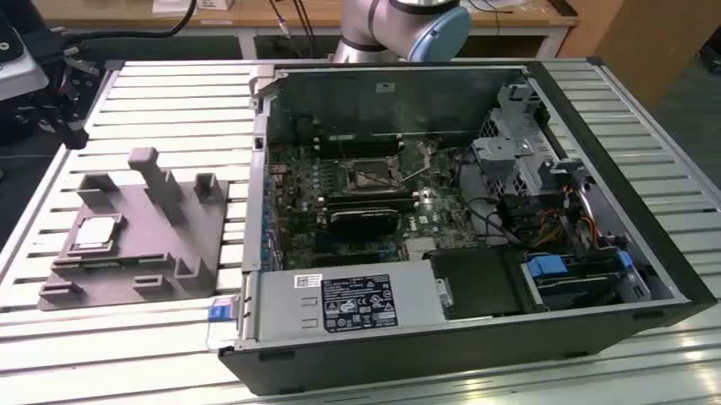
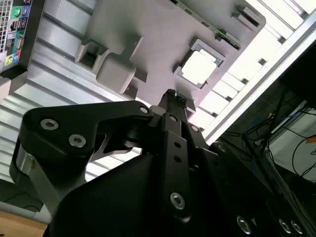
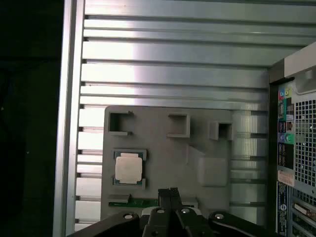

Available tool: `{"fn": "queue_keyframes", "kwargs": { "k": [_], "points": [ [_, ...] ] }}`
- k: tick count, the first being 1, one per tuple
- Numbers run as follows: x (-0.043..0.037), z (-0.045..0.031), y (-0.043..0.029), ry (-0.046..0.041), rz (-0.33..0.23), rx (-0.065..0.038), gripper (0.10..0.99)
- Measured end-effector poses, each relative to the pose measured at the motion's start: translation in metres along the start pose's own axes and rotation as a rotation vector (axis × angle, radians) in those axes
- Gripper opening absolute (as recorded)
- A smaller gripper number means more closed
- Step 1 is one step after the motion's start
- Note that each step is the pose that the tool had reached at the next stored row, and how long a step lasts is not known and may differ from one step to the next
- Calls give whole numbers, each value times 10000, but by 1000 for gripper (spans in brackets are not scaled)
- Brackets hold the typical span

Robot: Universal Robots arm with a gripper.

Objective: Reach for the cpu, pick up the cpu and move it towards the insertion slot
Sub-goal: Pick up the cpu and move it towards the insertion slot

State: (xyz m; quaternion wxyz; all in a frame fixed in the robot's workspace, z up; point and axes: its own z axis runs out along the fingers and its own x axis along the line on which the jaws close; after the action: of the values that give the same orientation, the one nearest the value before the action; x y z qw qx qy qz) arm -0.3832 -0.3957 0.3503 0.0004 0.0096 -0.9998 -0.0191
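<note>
The fingertips (image 3: 163,193) of the gripper (image 3: 168,192) are seen pressed together, with nothing held between them. The cpu (image 3: 128,168) is seated in a recess of the grey fixture (image 3: 207,148) (near the fingertips, untouched). The insertion slot (image 1: 370,175) is seen well apart, inside the open computer case (image 1: 451,354).

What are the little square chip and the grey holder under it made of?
The chip looks metal-topped: smooth, pale silver and shining brightly. The holder is probably plastic: dull, matte, even grey with moulded blocky posts.
</note>
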Motion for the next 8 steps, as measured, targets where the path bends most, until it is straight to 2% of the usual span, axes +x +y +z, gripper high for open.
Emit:
{"fn": "queue_keyframes", "kwargs": {
  "k": [8],
  "points": [
    [0,0,0,0,0,0,106]
  ]
}}
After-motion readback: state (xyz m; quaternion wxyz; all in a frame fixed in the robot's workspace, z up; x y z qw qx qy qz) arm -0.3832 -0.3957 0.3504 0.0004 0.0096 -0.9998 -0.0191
